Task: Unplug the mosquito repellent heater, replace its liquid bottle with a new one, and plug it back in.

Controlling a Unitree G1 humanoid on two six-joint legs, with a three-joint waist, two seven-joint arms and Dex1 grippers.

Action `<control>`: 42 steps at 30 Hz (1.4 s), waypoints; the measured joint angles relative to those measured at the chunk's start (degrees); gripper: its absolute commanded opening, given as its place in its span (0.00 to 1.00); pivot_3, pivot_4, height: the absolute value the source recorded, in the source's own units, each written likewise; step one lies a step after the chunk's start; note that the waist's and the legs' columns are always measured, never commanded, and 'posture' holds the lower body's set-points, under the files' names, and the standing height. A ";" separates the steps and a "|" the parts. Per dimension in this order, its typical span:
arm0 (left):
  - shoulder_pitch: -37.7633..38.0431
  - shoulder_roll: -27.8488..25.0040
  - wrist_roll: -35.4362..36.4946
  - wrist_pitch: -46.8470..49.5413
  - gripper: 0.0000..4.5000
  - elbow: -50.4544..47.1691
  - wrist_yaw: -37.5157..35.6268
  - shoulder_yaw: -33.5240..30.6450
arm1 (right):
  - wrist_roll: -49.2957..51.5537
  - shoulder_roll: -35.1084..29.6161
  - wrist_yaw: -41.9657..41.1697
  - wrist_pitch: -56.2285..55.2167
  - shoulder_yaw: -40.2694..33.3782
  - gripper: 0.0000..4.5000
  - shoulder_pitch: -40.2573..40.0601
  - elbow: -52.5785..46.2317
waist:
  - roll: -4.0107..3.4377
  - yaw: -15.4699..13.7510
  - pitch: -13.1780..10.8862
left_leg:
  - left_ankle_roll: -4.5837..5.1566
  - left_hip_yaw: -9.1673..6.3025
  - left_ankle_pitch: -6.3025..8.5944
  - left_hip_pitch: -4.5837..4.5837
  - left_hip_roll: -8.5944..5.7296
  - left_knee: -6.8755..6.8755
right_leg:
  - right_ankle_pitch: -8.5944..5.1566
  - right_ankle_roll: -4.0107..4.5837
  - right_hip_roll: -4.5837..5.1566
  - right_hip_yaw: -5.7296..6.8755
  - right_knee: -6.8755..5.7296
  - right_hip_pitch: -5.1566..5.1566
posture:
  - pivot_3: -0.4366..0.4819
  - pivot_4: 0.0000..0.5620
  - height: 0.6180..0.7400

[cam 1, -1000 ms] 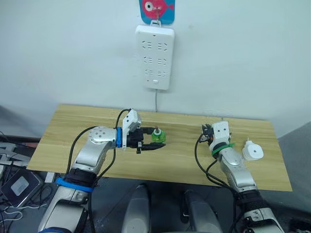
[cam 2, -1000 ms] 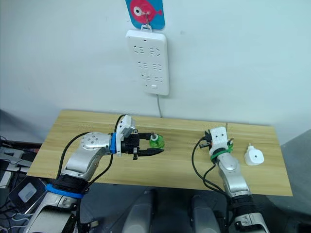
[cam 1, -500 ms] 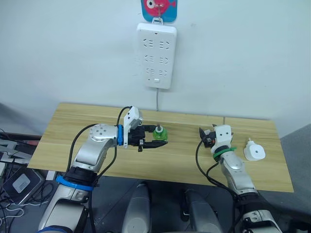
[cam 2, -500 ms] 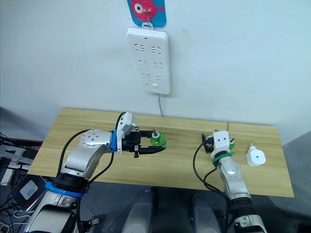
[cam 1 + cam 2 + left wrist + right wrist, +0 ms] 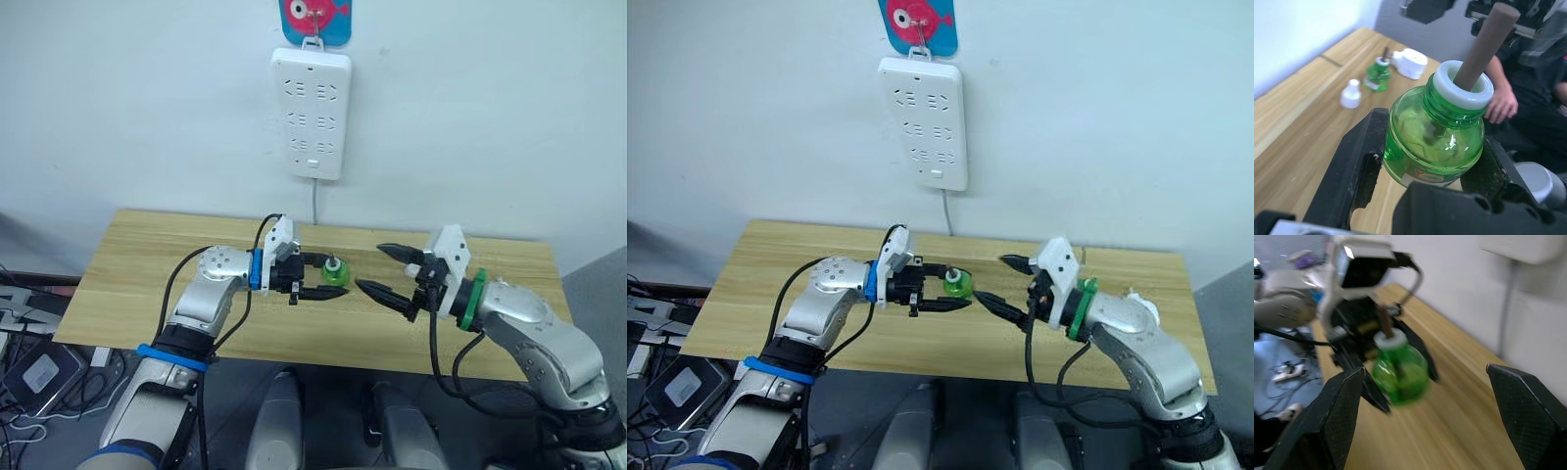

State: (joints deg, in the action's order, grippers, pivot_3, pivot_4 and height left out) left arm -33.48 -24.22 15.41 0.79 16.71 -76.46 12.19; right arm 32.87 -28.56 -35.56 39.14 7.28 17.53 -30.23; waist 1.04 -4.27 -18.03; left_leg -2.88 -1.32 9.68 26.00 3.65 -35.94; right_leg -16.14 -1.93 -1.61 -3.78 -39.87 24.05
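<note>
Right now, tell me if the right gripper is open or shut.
Open: the right gripper has its fingers spread wide, holding nothing, facing the green bottle.

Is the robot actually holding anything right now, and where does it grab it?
Yes. The left gripper clamps a green liquid bottle by the sides of its round body, wick pointing up. The right gripper is open and holds nothing.

The left arm reaches from the lower left toward the frame's centre, forearm bent inward; its hand points right with both black fingers closed on a green bottle. The right arm comes in from the lower right, its hand pointing left at the other hand, fingers spread wide apart.
</note>
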 measured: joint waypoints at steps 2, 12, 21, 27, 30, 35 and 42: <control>-0.78 0.33 0.00 -0.01 0.50 0.20 -0.40 0.03 | -0.19 1.46 0.49 0.72 1.81 0.92 1.95 0.11 | 0.02 -0.02 0.03 | 0.00 -0.01 0.00 0.03 -0.01 0.00 | 0.00 0.00 0.00 0.02 0.01 0.01 | 0.71 0.38 1.00; -1.08 1.39 0.09 1.45 0.50 0.25 -0.55 0.01 | -7.50 2.16 0.13 -2.96 7.21 0.43 3.32 4.12 | 0.09 -0.19 0.13 | -0.05 -0.08 -0.03 0.11 -0.04 -0.04 | 0.01 0.01 0.03 0.12 -0.01 0.02 | 0.72 0.39 1.00; -0.40 1.46 0.19 3.62 0.50 -0.81 -0.18 -0.07 | -8.52 3.45 -1.05 -4.53 6.06 0.19 1.81 4.11 | 0.15 -0.17 0.18 | -0.07 -0.13 -0.04 0.11 -0.03 -0.05 | 0.05 0.08 0.03 0.16 -0.05 0.01 | 0.72 0.41 1.00; -0.49 4.95 4.79 11.86 0.98 -5.17 6.18 -3.88 | 8.06 16.90 11.85 5.96 -9.45 0.19 1.18 5.51 | 0.16 -0.18 0.19 | -0.32 -0.22 -0.19 0.10 -0.01 -0.06 | 0.18 0.25 0.07 0.23 -0.13 -0.03 | 0.70 0.42 1.00; -0.30 8.76 6.23 13.27 1.00 -6.71 12.28 -6.27 | 20.71 22.30 23.56 10.05 -20.55 0.19 1.91 7.19 | 0.20 -0.23 0.21 | -0.40 -0.19 -0.23 0.10 -0.09 -0.07 | 0.26 0.14 0.18 0.20 -0.10 -0.06 | 0.70 0.42 1.00; 0.17 13.53 7.15 13.54 1.00 -10.30 20.62 -8.12 | 39.79 28.00 41.65 10.00 -29.67 0.19 1.89 8.98 | 0.20 0.18 0.22 | -0.39 -0.10 -0.23 0.10 -0.14 -0.05 | 0.30 0.08 0.22 0.12 -0.09 -0.04 | 0.70 0.42 1.00; 2.38 16.93 6.66 11.39 1.00 -12.73 25.91 -6.58 | 53.77 28.62 52.70 7.14 -27.58 0.19 1.09 7.89 | 0.20 1.43 0.23 | -0.37 -0.14 -0.24 0.10 -0.11 -0.03 | 0.29 0.07 0.12 0.12 -0.11 -0.01 | 0.71 0.42 1.00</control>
State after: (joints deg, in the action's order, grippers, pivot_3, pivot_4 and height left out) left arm -31.10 -7.29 22.07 12.17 3.98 -50.56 5.60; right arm 86.64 0.05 17.14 46.28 -20.30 18.62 -22.33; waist 1.24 -2.84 -17.80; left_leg -3.24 -1.45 9.44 26.10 3.54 -35.98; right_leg -15.84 -1.85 -1.49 -3.66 -39.98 24.04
